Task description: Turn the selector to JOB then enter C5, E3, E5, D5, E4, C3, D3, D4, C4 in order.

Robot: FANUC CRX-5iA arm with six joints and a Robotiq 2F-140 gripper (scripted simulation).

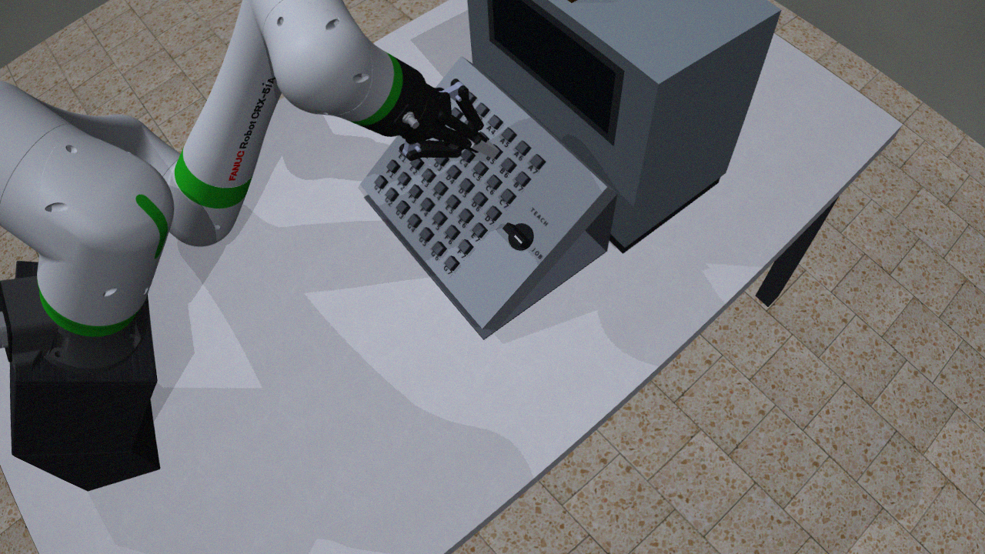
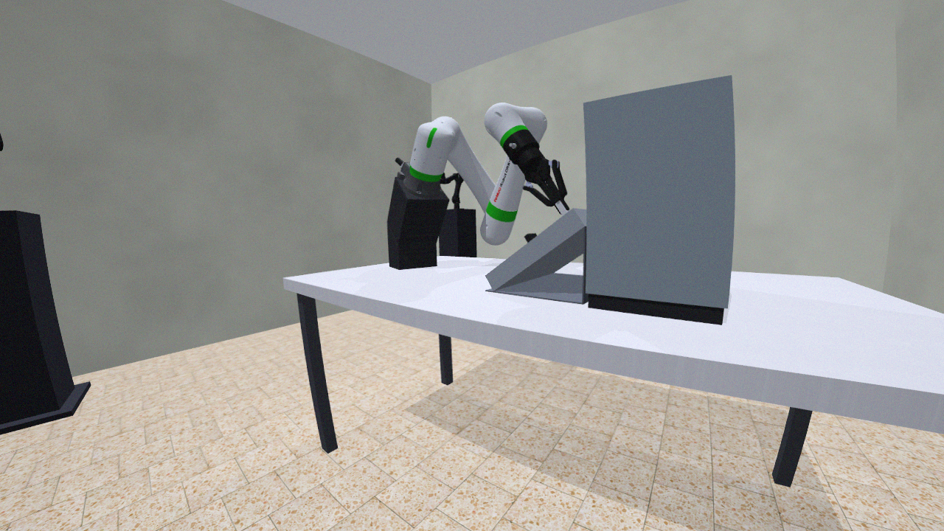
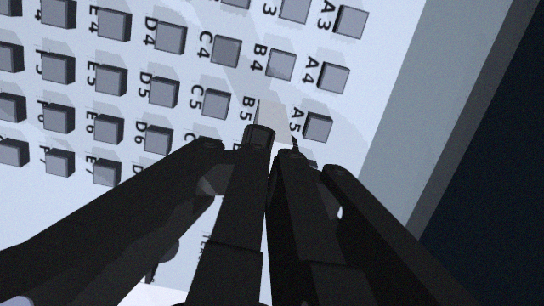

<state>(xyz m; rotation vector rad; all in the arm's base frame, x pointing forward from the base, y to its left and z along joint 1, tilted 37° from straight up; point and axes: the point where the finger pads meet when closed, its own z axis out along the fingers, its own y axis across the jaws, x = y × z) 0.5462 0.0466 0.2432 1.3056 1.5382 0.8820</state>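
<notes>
With the gripper point(image 1: 482, 143) point(image 2: 562, 206) point(image 3: 267, 121) fully closed and empty above the keypad point(image 1: 483, 296) point(image 2: 538, 249) point(image 3: 34, 208), I expect rigid, springy keys point(image 1: 479, 165) point(image 3: 216, 104): press cap centres squarely, without gripping.

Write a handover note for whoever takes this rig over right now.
Pincer: shut, its pale tip over the B5 spot, hiding that key; contact can't be told.
Keypad: sloped, in front of the dark screen. C5 is beside B5.
Selector: its white mark seems to slant toward JOB; confirm.
Done: no key in sight is lit; entries can't be read from the views.
Left: unconfirmed. Order: C5, E3, E5, D5, E4, C3, D3, D4, C4. Check which are entered before pressing; B5 isn't listed.
</notes>
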